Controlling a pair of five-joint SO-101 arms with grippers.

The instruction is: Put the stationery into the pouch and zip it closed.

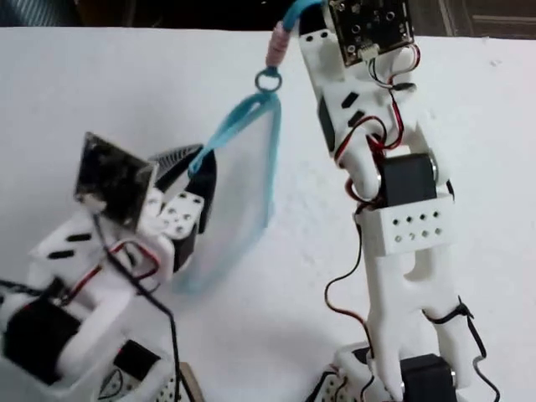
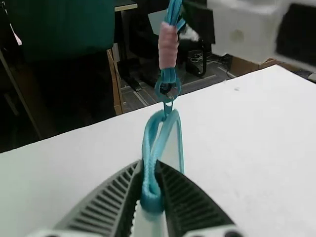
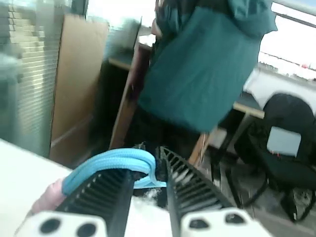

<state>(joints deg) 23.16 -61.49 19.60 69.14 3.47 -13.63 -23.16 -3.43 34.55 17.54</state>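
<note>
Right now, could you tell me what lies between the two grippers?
In the high view: the pouch, a metal ring, a pink bead and a blue cord.

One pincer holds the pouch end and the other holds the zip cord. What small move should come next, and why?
Probably a short pull of the right pincer on the cord, away from the left pincer, which clamps the blue end of the pouch. The ring sits at the far corner, so the zip looks near its end; I cannot tell whether it is fully shut.
</note>
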